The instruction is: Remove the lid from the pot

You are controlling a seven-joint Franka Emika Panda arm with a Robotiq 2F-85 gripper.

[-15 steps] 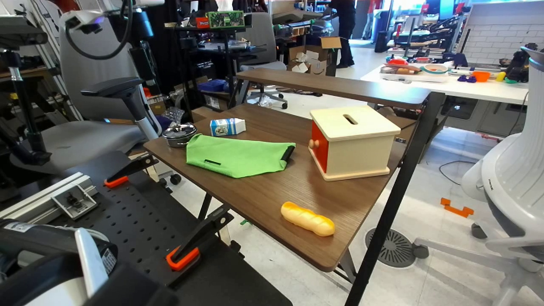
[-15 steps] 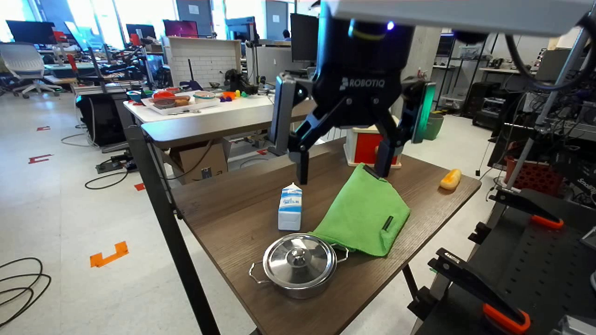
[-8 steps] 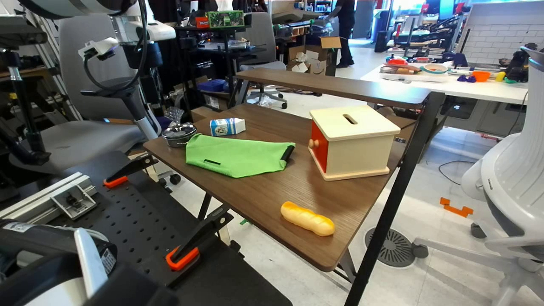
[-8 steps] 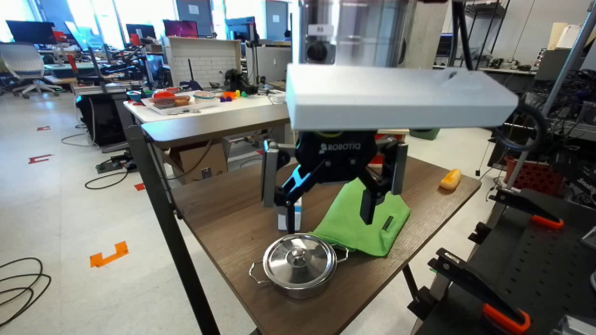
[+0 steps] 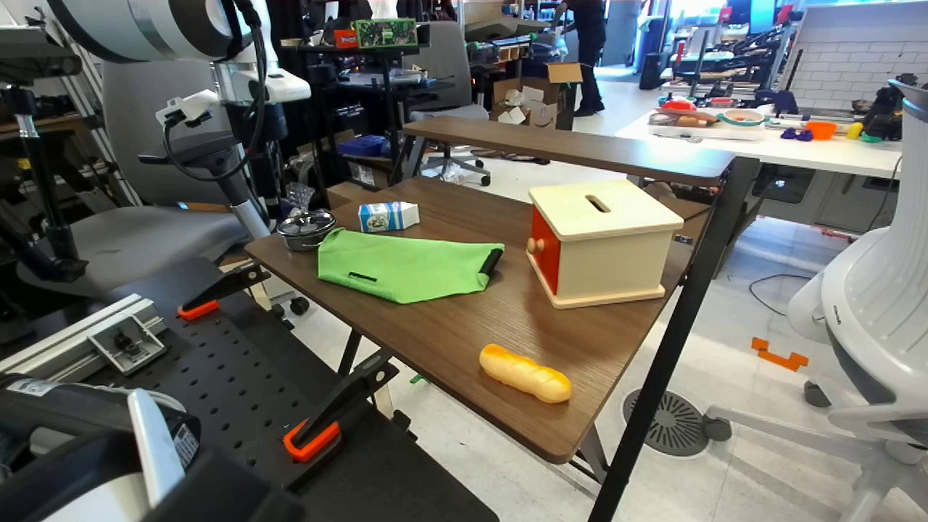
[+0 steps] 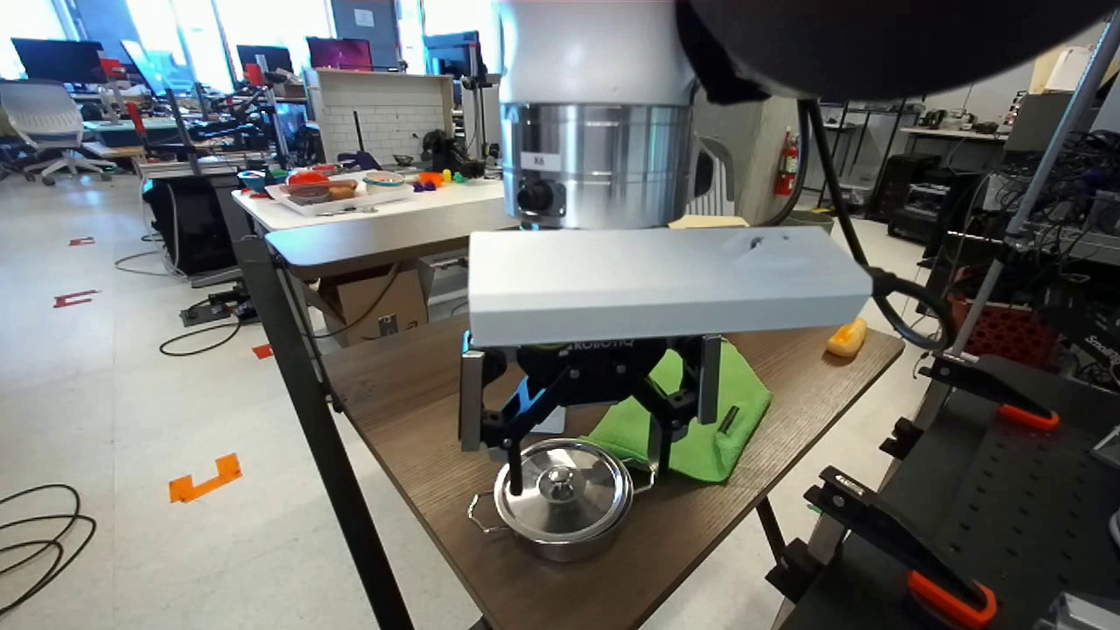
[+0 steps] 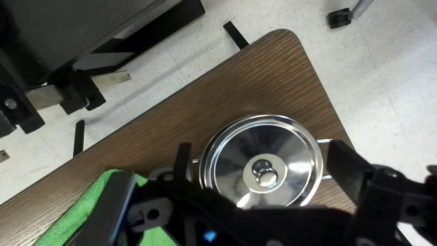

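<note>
A shiny steel pot [image 6: 577, 549] with wire handles stands upright at the table's end, beside the green cloth. Its round lid [image 6: 560, 516] lies on it, with a small steel knob [image 6: 560, 484] at its middle. The pot [image 5: 304, 242] and lid [image 5: 313, 220] also show in an exterior view. My gripper [image 6: 589, 479] is wide open and empty above the pot. In the wrist view the gripper [image 7: 262, 160] has a finger on either side of the lid [image 7: 239, 147], with the knob [image 7: 266, 176] between them. The lid's near edge is hidden behind the gripper there.
A green cloth [image 5: 406, 264] lies right beside the pot, with a milk carton [image 5: 389, 216] close by. A wooden box [image 5: 616, 261] with a red door and a bread roll [image 5: 525, 373] are farther along the table. A raised shelf [image 5: 565, 145] runs along one side.
My gripper has come almost straight down to just above the pot. It has stayed open. The pot and lid have not moved.
</note>
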